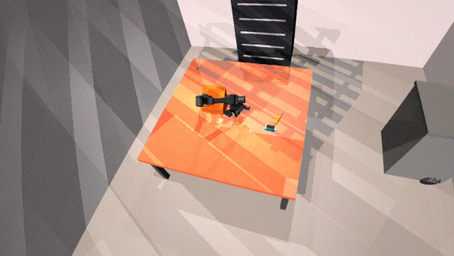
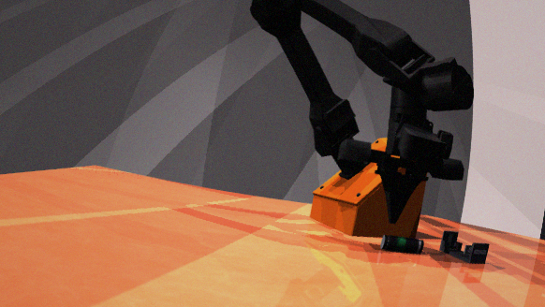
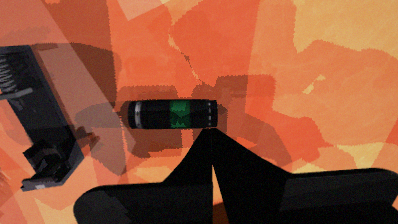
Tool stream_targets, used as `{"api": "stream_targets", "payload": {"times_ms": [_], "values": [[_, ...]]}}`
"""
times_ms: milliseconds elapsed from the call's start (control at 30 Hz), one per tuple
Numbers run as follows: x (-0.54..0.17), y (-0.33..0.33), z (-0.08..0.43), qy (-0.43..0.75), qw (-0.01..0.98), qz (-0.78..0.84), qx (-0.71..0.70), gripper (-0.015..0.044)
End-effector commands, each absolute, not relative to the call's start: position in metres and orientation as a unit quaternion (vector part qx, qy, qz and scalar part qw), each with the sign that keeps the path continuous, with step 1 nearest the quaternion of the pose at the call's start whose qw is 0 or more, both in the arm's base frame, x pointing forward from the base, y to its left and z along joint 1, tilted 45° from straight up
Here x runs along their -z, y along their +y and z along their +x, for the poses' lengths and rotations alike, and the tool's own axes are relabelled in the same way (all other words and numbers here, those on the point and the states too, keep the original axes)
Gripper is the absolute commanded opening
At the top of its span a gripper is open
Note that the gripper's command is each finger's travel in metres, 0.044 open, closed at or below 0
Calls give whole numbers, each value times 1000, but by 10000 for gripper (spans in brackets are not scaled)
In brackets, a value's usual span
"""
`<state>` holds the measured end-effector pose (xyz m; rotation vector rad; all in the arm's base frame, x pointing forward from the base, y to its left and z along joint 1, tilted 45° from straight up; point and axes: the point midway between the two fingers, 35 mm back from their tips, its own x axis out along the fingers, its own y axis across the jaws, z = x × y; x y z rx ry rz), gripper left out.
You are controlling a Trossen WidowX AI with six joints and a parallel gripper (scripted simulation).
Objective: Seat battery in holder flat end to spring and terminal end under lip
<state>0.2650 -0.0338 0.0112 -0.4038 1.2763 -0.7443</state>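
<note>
Near the bench's middle, our claw (image 3: 212, 167), pressed together and empty, hovers beside the battery (image 3: 172, 114), whose long axis lies crosswise to us.

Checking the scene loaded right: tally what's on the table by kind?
Batteries: 1 – battery, lying on its side
Holders: 1 – holder, nothing in it
Orange blocks: 1 – block
Screwdrivers: 1 – screwdriver
Small blue-green items: 1 – item, too small to identify
Total: 5
</note>
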Motion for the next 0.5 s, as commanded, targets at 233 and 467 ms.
{"api": "stream_targets", "payload": {"times_ms": [233, 467], "values": [[-50, 9, 263, 577, 723, -177, 335, 0], [-67, 24, 259, 576, 724, -176, 336, 0]]}}
